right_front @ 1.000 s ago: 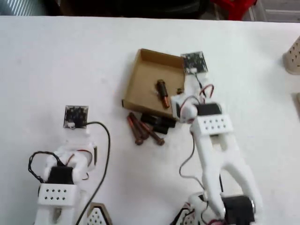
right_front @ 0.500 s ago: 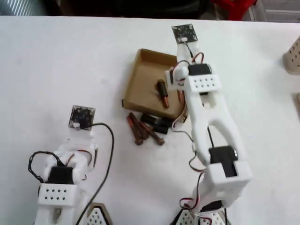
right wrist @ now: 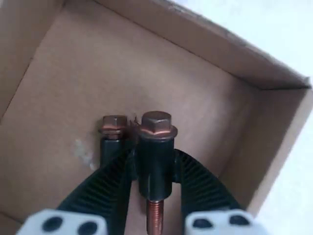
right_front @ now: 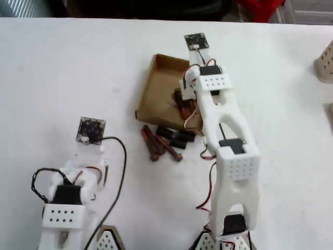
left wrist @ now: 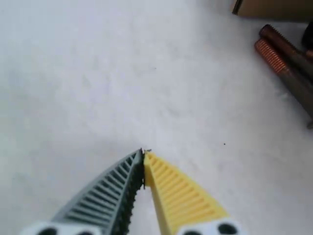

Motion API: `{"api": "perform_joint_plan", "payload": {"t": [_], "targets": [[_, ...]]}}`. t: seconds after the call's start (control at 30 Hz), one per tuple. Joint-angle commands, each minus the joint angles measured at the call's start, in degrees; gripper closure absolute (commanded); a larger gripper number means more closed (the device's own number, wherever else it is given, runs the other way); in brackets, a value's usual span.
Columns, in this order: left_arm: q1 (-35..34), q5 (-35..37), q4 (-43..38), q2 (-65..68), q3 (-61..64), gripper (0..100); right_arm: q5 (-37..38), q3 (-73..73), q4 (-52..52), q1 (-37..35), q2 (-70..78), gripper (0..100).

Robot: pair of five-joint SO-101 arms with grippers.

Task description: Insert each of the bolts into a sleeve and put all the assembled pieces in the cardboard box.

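My right end effector [right wrist: 154, 159] has swung over brown cardboard box [right wrist: 230, 58], gripping black-sleeved copper bolt [right wrist: 156, 129]; drop next; left end effector [left wrist: 143, 159] closed, empty

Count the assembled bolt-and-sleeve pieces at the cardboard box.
2: one piece lies in the cardboard box; a second piece sits in the right gripper, beside it. Gripper may hide more.

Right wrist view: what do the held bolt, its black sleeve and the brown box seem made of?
The copper-coloured hex-headed bolt looks like plated metal: dull sheen, cut thread. The black cylindrical sleeve: matte, plastic or coated metal. The brown box: matte cardboard.
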Motion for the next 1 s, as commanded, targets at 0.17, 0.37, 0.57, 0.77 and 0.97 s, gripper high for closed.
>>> {"api": "perform_joint_plan", "payload": {"t": [0.17, 0.37, 0.57, 0.77, 0.97], "targets": [[0.04, -0.7, 0.0, -0.75, -0.35, 98, 0.7, -11.08, 3.65, 0.57, 5.58, 79.7], [0.13, -0.7, -1.49, -0.75, -0.26, 98, 0.35, -11.16, 6.29, 0.31, 4.09, 79.8], [0.13, -0.7, -1.58, -0.75, -0.26, 98, 0.62, -10.81, 11.74, 0.13, -2.51, 95.7], [0.13, -0.7, -1.58, -0.75, -0.26, 98, 0.7, -10.73, 19.3, -0.57, -6.81, 98.0], [0.04, -0.7, -1.58, -0.75, -0.26, 98, 7.38, -10.64, 28.62, -0.75, -8.66, 98.1]]}}
